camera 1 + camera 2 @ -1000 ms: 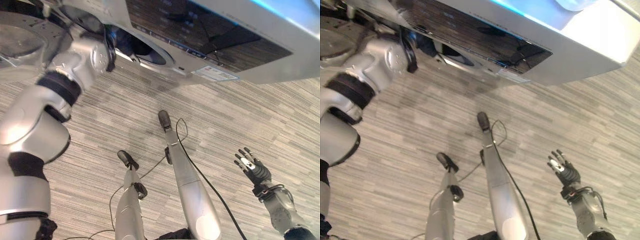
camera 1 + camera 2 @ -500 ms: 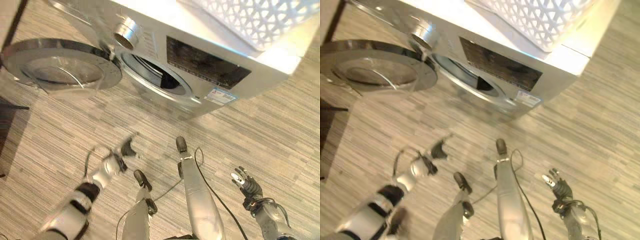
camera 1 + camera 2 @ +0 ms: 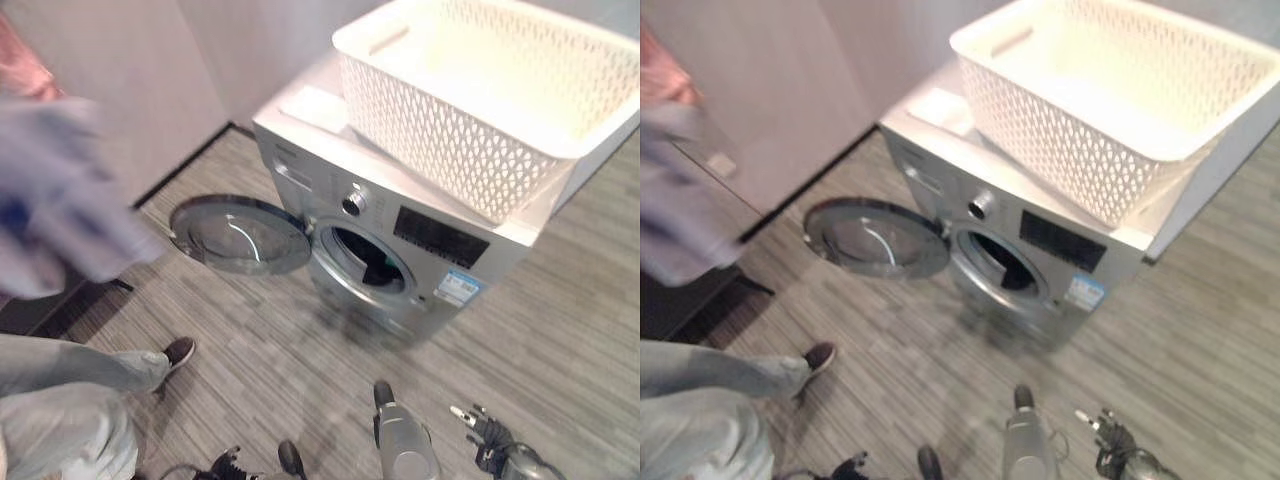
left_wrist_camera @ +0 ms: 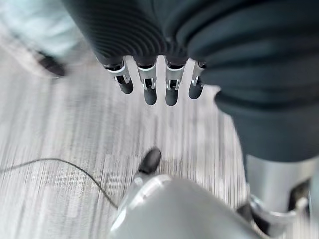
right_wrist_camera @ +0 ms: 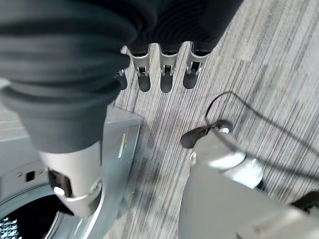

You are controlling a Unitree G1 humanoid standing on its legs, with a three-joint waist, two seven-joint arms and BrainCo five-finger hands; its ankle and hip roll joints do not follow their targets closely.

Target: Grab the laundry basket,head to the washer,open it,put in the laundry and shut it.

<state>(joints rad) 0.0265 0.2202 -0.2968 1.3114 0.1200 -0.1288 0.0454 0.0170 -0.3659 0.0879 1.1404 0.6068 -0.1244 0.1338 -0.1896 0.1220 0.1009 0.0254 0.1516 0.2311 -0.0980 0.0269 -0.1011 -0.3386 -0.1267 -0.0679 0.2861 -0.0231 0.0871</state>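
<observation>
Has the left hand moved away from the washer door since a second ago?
Yes. It was up by the washer opening; the left hand is now well clear of the open door.

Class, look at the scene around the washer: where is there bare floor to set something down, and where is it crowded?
Bare floor lies right of the washer and before its open door. The washer's top is taken by the laundry basket; a person's leg and shoe crowd the floor at left.

The right hand (image 3: pixel 478 432) hangs low at about five o'clock in the head view, fingers (image 5: pixel 167 79) straight and empty, while the left hand (image 4: pixel 149 55) likewise holds its fingers (image 4: pixel 149 92) extended.
</observation>
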